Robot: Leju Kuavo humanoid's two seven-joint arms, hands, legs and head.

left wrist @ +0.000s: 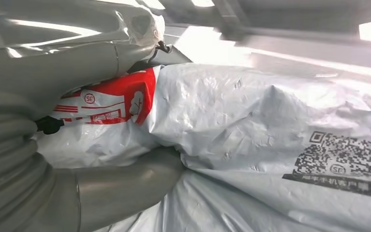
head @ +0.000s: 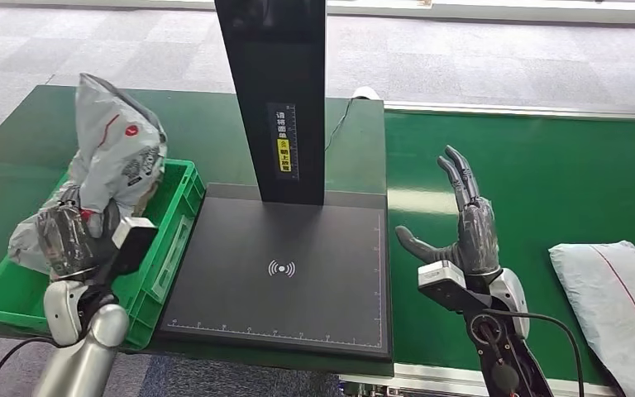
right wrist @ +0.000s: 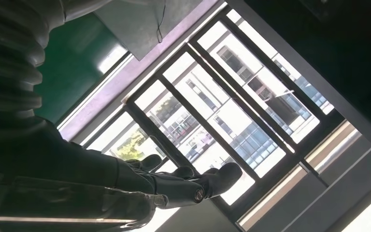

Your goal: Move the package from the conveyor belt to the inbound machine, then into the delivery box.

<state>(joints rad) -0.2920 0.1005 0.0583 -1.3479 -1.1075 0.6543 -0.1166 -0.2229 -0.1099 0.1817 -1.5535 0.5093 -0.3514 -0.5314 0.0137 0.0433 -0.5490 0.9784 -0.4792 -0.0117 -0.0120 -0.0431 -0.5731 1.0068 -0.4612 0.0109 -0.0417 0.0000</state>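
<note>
Here the left robot hand point(head: 74, 240) grips a crumpled grey plastic mailer package point(head: 120, 157) with red printing, holding it over the green ribbed plastic delivery box point(head: 174, 215), which sits just left of the flat black inbound machine point(head: 285, 277); the package's lower end seems to sag into the box, so the last step of the task looks nearly done, with release still to come. In the left wrist view the film point(left wrist: 251, 116) is glossy and wrinkled, soft enough to bulge around the thick grey thumb, and carries a red label and a printed square code. The grip bunches the bag low, probably so its loose bulk cannot slip free. Right of the machine, the right robot hand point(head: 463, 227) holds nothing, its dark fingers spread and pointing up above the green conveyor belt point(head: 546, 182), likely waiting. A second grey mailer point(head: 616, 294) lies flat on the belt, further right of the machine.
</note>
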